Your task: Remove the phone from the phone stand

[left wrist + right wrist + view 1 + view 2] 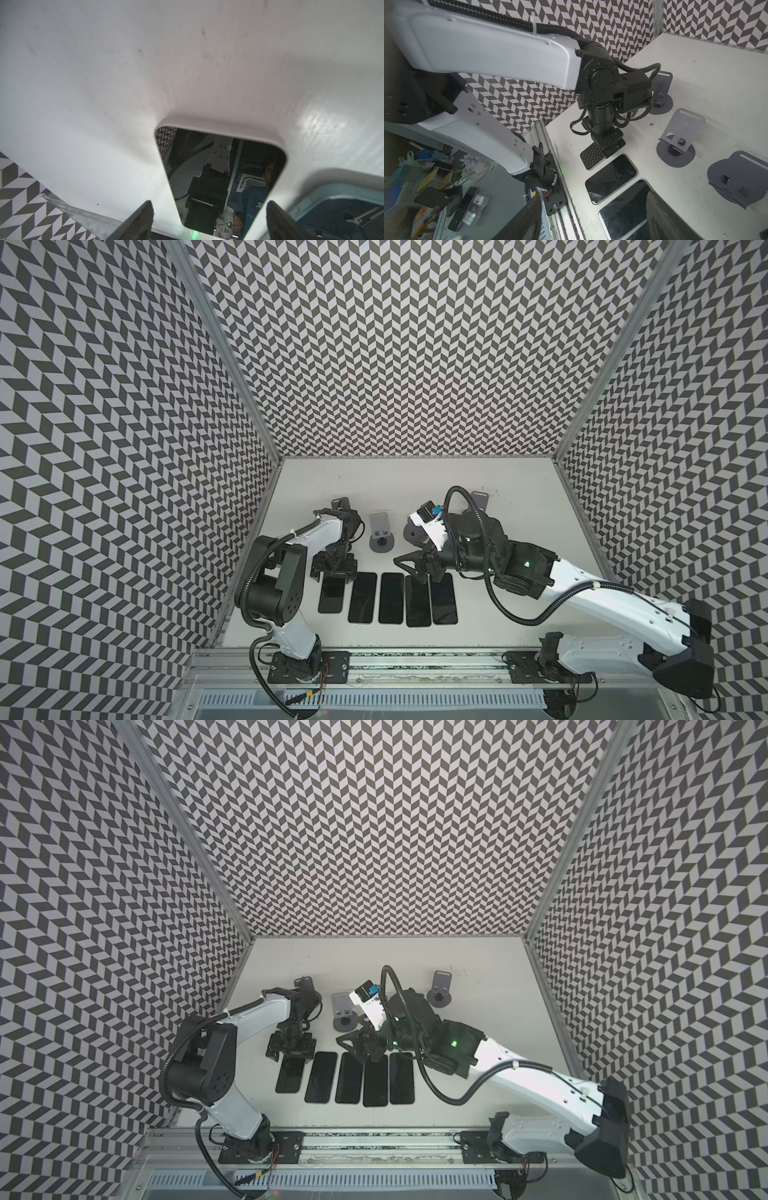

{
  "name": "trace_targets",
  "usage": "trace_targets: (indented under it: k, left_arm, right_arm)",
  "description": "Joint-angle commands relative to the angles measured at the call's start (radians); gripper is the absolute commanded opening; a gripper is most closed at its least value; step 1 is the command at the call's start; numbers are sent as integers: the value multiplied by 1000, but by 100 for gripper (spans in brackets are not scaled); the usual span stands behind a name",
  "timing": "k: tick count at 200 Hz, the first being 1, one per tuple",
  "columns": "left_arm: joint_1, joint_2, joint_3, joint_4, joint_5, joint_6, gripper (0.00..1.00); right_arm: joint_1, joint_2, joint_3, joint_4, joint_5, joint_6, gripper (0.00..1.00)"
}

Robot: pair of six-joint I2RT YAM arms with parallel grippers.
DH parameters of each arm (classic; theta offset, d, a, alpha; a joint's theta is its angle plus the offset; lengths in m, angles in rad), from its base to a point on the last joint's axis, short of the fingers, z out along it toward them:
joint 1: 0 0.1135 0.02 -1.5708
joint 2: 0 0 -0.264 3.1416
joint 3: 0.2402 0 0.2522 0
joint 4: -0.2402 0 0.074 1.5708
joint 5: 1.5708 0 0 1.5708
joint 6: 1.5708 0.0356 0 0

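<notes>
While spread (pinching nothing), left end effector [334, 576], right end effector [419, 574] over five phones [391, 597]; four stands [381, 531].

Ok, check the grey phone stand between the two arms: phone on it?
No, the grey phone stand shows a bare backplate, with no phone resting on it.

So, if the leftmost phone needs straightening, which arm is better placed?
Left. The left gripper straddles that phone, jaws open either side of it. The right gripper sits toward the row's other end.
</notes>
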Motion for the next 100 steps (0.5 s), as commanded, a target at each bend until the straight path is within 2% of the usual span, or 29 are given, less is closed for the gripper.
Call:
trace_targets:
  k: [1, 63, 100]
  left_arm:
    - [3, -63, 26, -3, -3, -3, 86]
    - [5, -205, 34, 24, 55, 25, 88]
    - [6, -293, 44, 141, 65, 50, 88]
  right_arm:
    - [4, 16, 52, -2, 33, 15, 77]
    - [2, 76, 164, -106, 122, -4, 78]
    - [0, 116, 251, -159, 231, -34, 79]
